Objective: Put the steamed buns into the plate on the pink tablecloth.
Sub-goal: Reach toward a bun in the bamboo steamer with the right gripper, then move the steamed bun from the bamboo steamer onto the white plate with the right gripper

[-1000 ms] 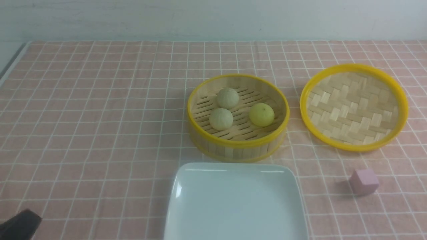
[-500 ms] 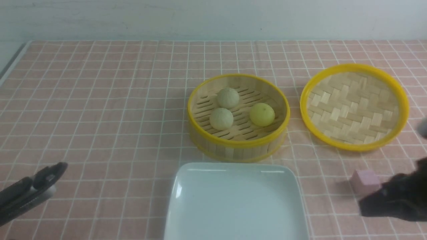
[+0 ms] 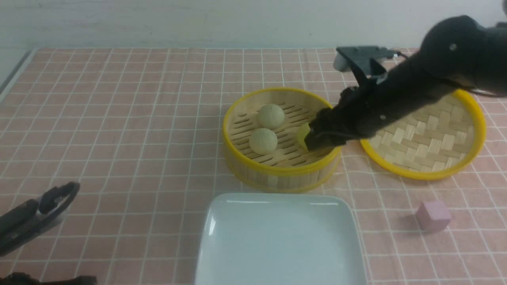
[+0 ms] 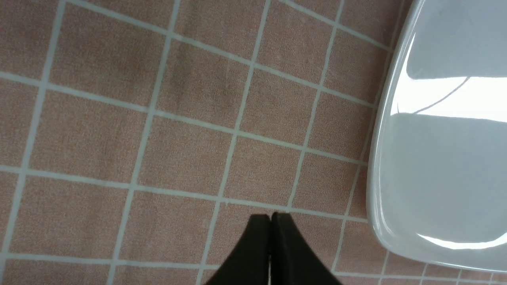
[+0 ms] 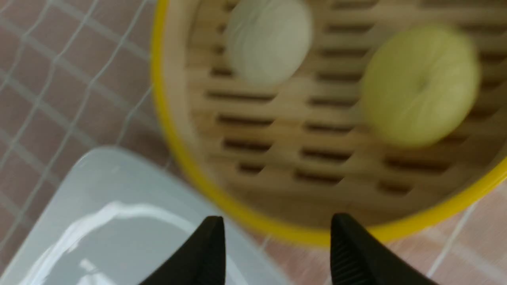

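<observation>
Swinging in just now, the right claw (image 5: 277, 221) hangs open and empty by the yellow bun (image 5: 420, 85), so a first pick looks near. All steamed buns (image 3: 263, 141) sit in the basket (image 3: 277, 174), plate (image 3: 277, 241) bare; left claw (image 4: 270, 221) closed, empty.

The steamer basket (image 3: 277, 177) walls in the steamed buns (image 3: 262, 141), open above; the right arm (image 3: 400, 97) overhangs its rim.

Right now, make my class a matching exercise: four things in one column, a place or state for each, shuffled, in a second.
1. yellow round steamed bun
2. small pink cube
3. left gripper
4. right gripper

A. jaws shut
B. inside the yellow-rimmed bamboo steamer basket
C. jaws open
D. on the pink checked tablecloth, right of the white square plate

Pairs: 1-B, 2-D, 3-A, 4-C.
</observation>
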Controlling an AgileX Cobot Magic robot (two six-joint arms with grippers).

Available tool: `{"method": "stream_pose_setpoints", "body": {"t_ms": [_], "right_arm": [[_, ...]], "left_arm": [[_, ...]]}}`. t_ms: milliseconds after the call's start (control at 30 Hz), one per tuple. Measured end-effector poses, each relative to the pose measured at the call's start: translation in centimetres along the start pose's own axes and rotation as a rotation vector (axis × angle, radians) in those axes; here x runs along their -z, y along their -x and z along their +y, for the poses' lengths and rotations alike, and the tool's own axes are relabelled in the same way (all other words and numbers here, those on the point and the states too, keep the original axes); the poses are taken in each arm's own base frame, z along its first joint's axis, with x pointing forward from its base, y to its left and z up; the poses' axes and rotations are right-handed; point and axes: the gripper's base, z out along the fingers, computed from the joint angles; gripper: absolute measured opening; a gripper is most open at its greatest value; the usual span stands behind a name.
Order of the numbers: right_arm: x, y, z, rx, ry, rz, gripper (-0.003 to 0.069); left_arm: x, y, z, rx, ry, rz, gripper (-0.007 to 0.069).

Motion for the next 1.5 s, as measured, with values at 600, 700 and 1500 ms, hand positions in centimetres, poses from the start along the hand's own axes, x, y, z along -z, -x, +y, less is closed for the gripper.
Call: {"method": "stream_pose_setpoints", "body": {"t_ms": [600,700,1500], "right_arm": [[-7.7,2.0,-3.9,0.171,-0.166,0.085,0.0092],[-5.0,2.3,-2.9,0.166,-0.140,0.117,0.0013],[-3.8,-8.9,5.8,0.079,-0.076,0.297,0.0258]], "left_arm": [[0.0,0.0,0.0,0.004,-0.004,-0.002,0.0051],[0.0,0.0,0.0,0.004,-0.004,-0.002,0.0055],[0.0,0.0,-0.1,0.006,-0.007,-0.002,0.0087]]}}
